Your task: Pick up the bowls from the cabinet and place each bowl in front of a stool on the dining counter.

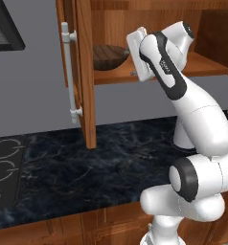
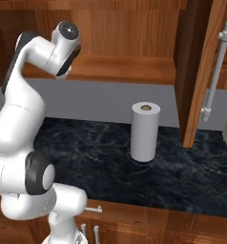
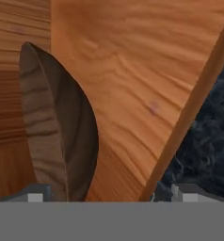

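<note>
A dark brown wood-grained bowl (image 1: 108,57) rests on the plank shelf of the open cabinet (image 1: 208,67). My gripper (image 1: 129,53) is level with that shelf, just right of the bowl and pointing at it. The hand view is rolled, so the bowl (image 3: 57,127) stands on edge there, against the shelf plank (image 3: 132,70). My gripper (image 3: 109,194) is open, and the bowl's rim sits just inside the left fingertip (image 3: 36,194) without being gripped. The dining counter and its stools are out of view.
The cabinet door swings out to the left, with a long silver bar handle (image 1: 69,72) (image 2: 215,71). Below runs a dark marble wall counter (image 1: 87,167) with a cooktop (image 1: 3,167) at its left. A paper towel roll (image 2: 144,132) stands on it.
</note>
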Controlling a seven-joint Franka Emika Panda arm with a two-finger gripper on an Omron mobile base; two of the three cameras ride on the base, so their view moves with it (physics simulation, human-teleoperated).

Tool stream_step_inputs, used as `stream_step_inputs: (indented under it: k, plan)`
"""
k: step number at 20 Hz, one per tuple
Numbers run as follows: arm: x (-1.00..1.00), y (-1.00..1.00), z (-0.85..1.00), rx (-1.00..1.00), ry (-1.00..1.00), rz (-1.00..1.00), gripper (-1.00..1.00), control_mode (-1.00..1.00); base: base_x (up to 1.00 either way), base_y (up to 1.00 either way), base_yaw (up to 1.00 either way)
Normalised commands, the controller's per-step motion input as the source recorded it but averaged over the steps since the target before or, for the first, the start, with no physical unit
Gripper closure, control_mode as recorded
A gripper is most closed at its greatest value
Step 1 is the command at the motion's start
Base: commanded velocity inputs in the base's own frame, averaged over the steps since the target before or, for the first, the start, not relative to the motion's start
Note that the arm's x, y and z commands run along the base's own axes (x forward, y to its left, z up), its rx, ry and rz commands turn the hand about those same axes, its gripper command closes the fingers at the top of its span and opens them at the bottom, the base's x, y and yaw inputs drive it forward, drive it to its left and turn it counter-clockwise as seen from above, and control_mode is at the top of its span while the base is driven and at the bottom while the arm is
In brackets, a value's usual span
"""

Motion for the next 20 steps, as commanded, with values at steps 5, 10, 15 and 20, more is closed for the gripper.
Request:
stream_step_inputs:
  k: [5, 10, 15, 20]
  plan:
    - [0.59, 0.03, 0.0, 0.0, 0.06, 0.05, -1.0, -1.0, 0.0, 0.0, 0.0]
    - [0.54, 0.12, 0.0, 0.0, 0.05, 0.04, -1.0, -1.0, 0.0, 0.0, 0.0]
    - [0.46, 0.21, -0.04, 0.0, 0.0, 0.02, -1.0, -1.0, 0.0, 0.0, 0.0]
    - [0.3, 0.2, -0.15, 0.0, 0.0, 0.02, -1.0, -1.0, 0.0, 0.0, 0.0]
